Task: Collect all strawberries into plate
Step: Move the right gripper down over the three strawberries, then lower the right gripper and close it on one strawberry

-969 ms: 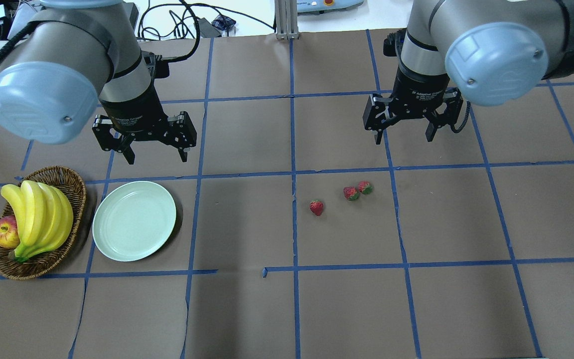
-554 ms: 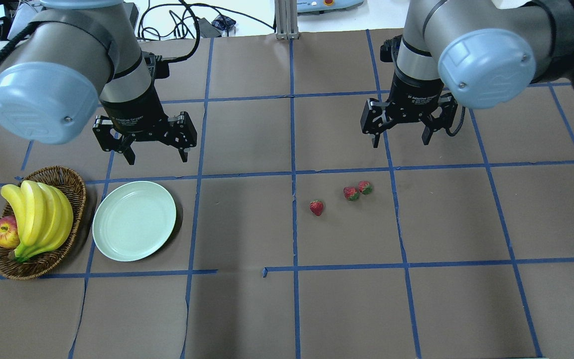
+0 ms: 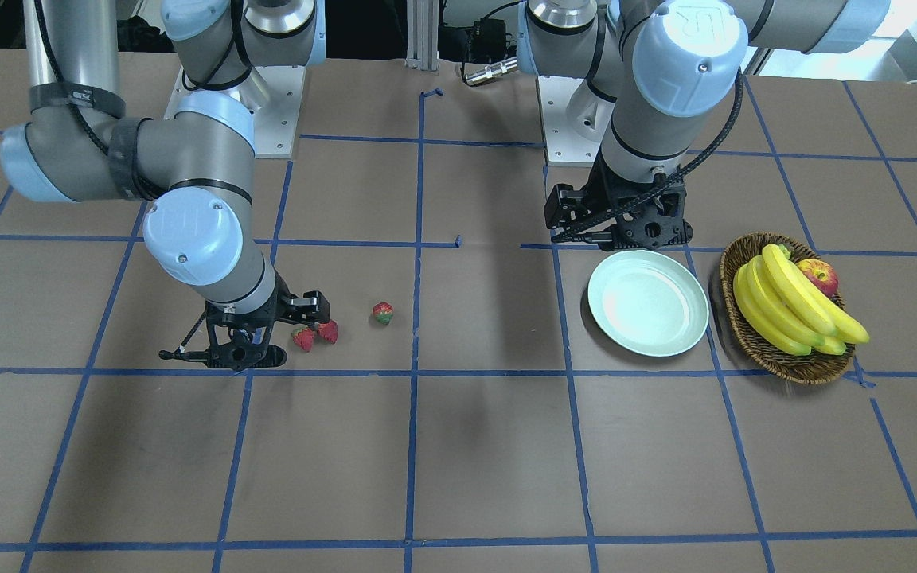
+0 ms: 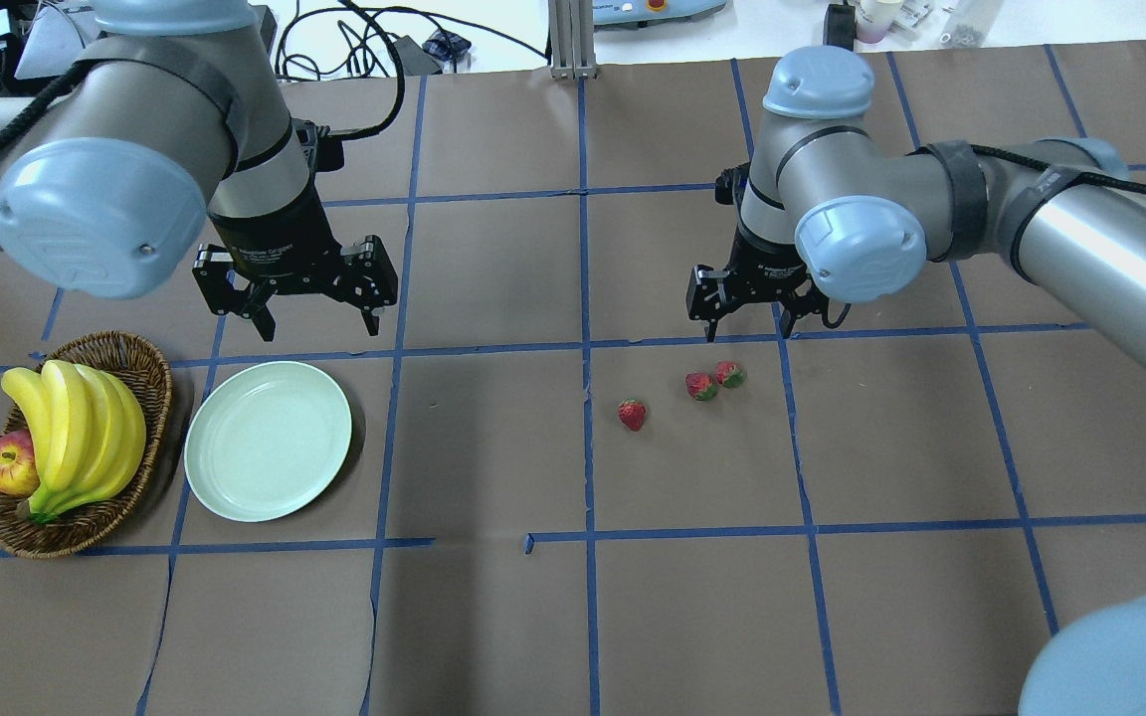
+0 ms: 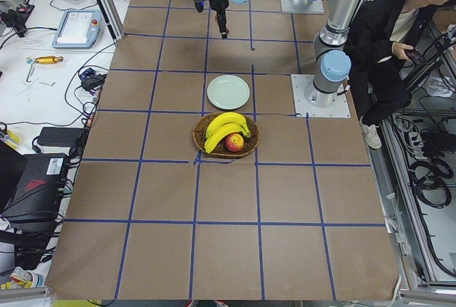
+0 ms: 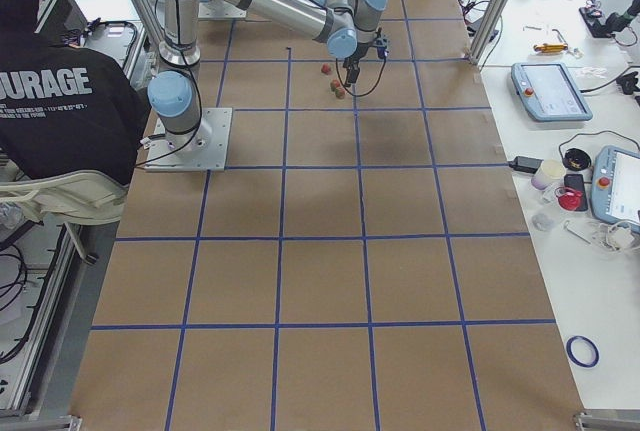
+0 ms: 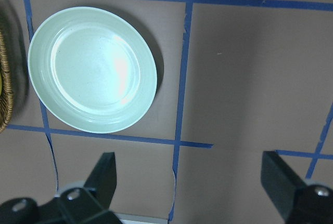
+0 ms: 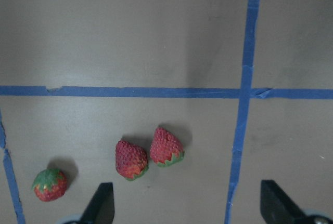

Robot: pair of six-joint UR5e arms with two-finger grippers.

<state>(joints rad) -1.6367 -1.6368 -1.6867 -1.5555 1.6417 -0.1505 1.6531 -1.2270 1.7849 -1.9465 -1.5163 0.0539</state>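
Three strawberries [image 4: 633,414] [image 4: 700,386] [image 4: 729,374] lie on the brown paper right of centre, two of them touching. In the right wrist view they show as a pair [image 8: 131,160] [image 8: 166,147] and a single one [image 8: 50,184]. My right gripper [image 4: 762,326] hangs open just behind the pair, nothing between its fingers [image 8: 101,206]. The pale green plate [image 4: 268,440] sits bare at the left. My left gripper [image 4: 317,328] hovers open just behind it, and the plate [image 7: 92,69] shows in the upper left of the left wrist view.
A wicker basket [image 4: 150,363] with bananas [image 4: 76,428] and an apple [image 4: 8,464] stands left of the plate, almost touching it. Blue tape lines grid the table. A person [image 5: 399,29] sits by the robot's base.
My right arm has swung in and lowered, bringing its gripper closer to the strawberry pair. The left gripper shifted only slightly. Both stay open; the strawberries have not moved.
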